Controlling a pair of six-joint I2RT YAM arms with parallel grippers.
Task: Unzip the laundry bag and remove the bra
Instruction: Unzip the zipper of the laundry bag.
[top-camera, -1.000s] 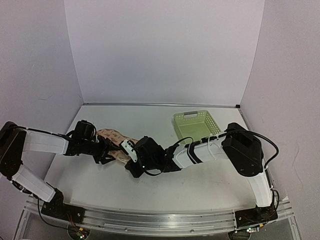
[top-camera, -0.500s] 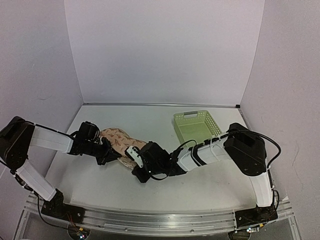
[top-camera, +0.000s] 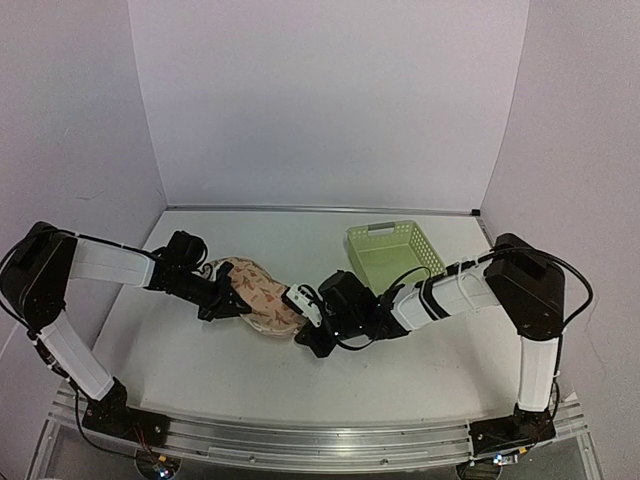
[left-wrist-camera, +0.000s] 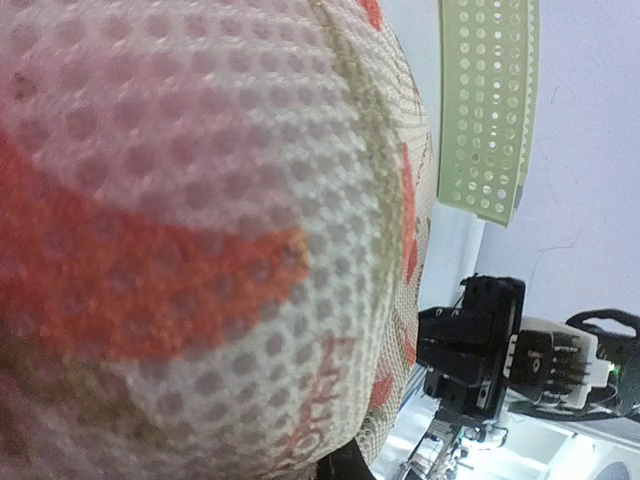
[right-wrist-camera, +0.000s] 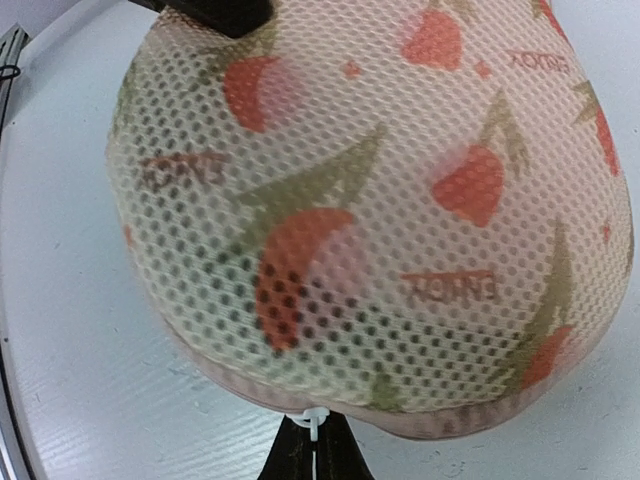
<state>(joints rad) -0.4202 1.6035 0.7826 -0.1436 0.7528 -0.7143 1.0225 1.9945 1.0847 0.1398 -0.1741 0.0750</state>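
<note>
The laundry bag (top-camera: 258, 292) lies on the table left of centre and looks closed and bulging. Its printed mesh fills the left wrist view (left-wrist-camera: 200, 200) and the right wrist view (right-wrist-camera: 380, 200). My left gripper (top-camera: 228, 303) is pressed into the bag's left side and looks shut on the fabric; only a dark fingertip (left-wrist-camera: 345, 468) shows there. My right gripper (top-camera: 303, 322) is at the bag's near right edge. It is shut (right-wrist-camera: 318, 445) on the white zipper pull (right-wrist-camera: 316, 424) at the seam. The bra is hidden; only dark patches show through the mesh.
A pale green mesh basket (top-camera: 392, 250) stands at the back right, just behind my right forearm; it also shows in the left wrist view (left-wrist-camera: 487, 100). White walls close in the table at the left, back and right.
Both grippers and the bag have shifted to the right across the table. My right gripper stays at the bag's near edge, now further right.
</note>
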